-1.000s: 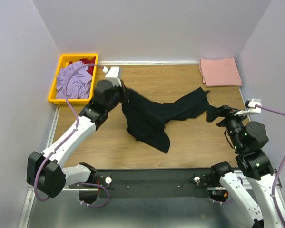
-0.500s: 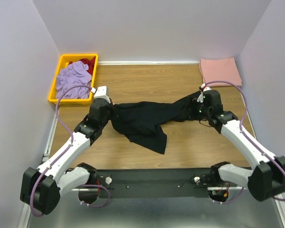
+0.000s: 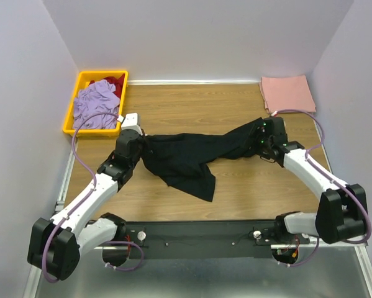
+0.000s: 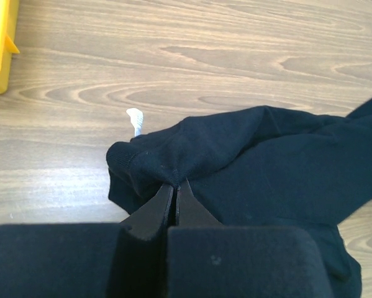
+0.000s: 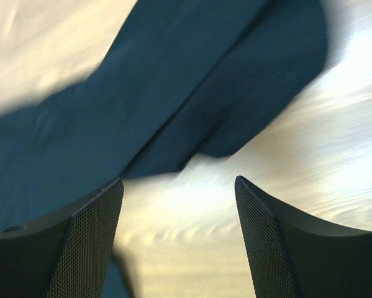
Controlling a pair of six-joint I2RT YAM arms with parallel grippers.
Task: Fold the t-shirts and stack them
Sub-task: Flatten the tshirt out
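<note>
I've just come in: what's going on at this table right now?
Two robot arms are working on a black t-shirt lying crumpled across the table. The left gripper has its jaws shut on its left end. The right gripper hovers at the other end, jaws open, holding nothing. A salmon-pink t-shirt lies folded in the far right corner; a lavender garment and a red garment sit in a yellow bin.

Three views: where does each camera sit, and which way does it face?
Top external: above, behind the bases, looking down at the table; both arms show.
Left wrist: on the left arm, looking down past the left tool, shut on the black t-shirt.
Right wrist: on the right arm, facing the shirt's end through the open right tool.
Shared: that t-shirt.
</note>
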